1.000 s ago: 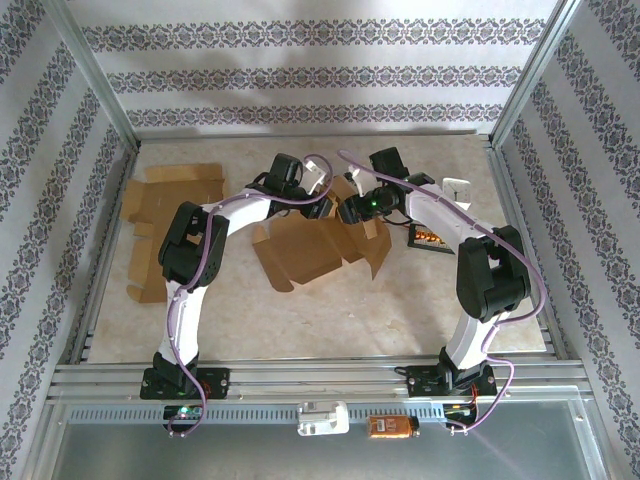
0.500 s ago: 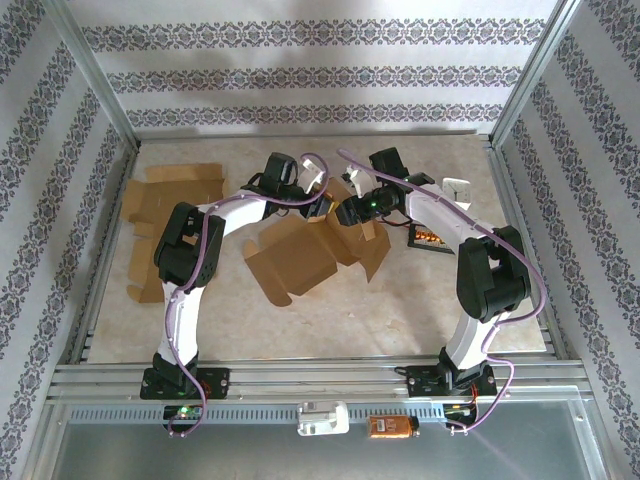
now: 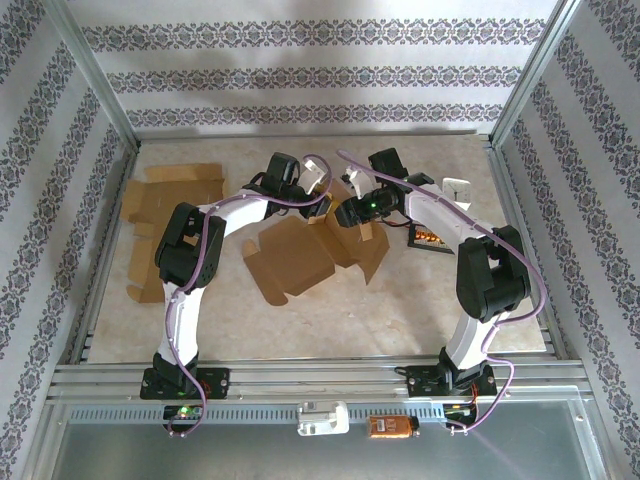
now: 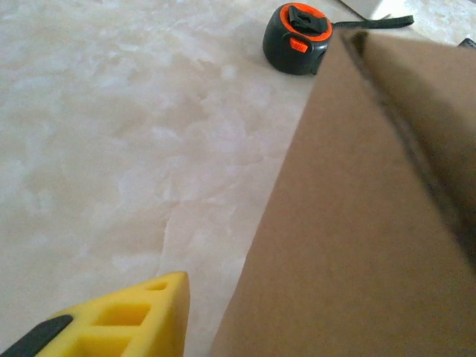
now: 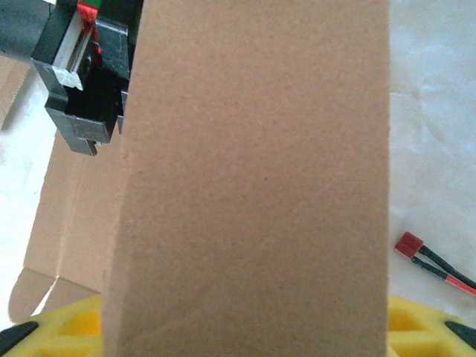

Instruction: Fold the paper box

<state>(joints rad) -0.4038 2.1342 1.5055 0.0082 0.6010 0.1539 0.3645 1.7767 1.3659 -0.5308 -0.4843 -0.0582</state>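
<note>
Box (image 3: 300,255) sits at the table (image 3: 420,300) centre, half open. It's light, floppy card, so we'd pinch flaps close to the creases. Left gripper (image 3: 318,205) and right gripper (image 3: 345,212) crowd its far flaps; we can't tell if either's clamped.

Left wrist view: paper box (image 4: 357,223) panel runs off the right and bottom edges, soft from closeness. It covers one side of the left claw (image 3: 318,207). One yellow pad (image 4: 126,316) shows lower left, cut by the bottom edge. Grip undecidable.

Right wrist view: panel cut top and bottom, masking the inner parts of the right claw (image 3: 347,212) pads (image 5: 44,327). Clamped or loose, can't tell. Red-black wire (image 5: 435,268) exits the right edge.

Top view: dark object (image 3: 428,238) right of centre, partly under the arm, too small to name.
</note>
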